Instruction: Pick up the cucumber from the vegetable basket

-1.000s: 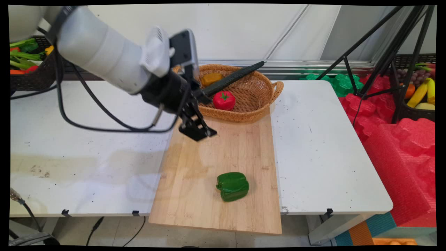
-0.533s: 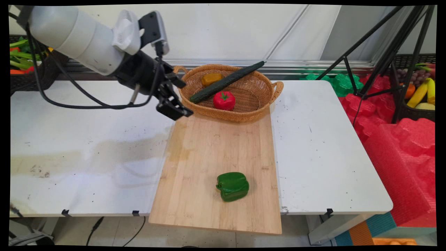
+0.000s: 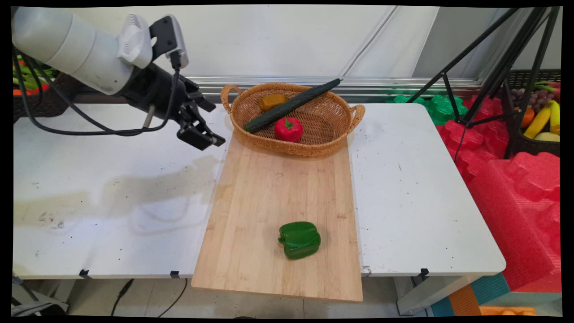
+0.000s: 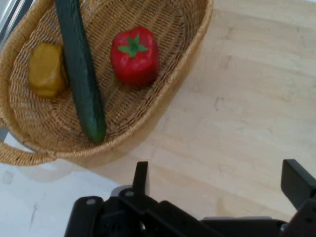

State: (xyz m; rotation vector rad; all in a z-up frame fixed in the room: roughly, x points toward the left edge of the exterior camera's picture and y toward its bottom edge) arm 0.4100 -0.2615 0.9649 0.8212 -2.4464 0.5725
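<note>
Empty, spread claw (image 4: 217, 185) near woven oval basket (image 3: 329, 143)

I note a green pepper (image 3: 299, 240) on the cutting board (image 3: 264, 188), with the wicker basket (image 3: 332, 117) containing a cucumber (image 3: 291, 105) and red tomato (image 3: 288, 129).

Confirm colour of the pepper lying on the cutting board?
Green. The pepper on the cutting board shows best in the main view.
</note>
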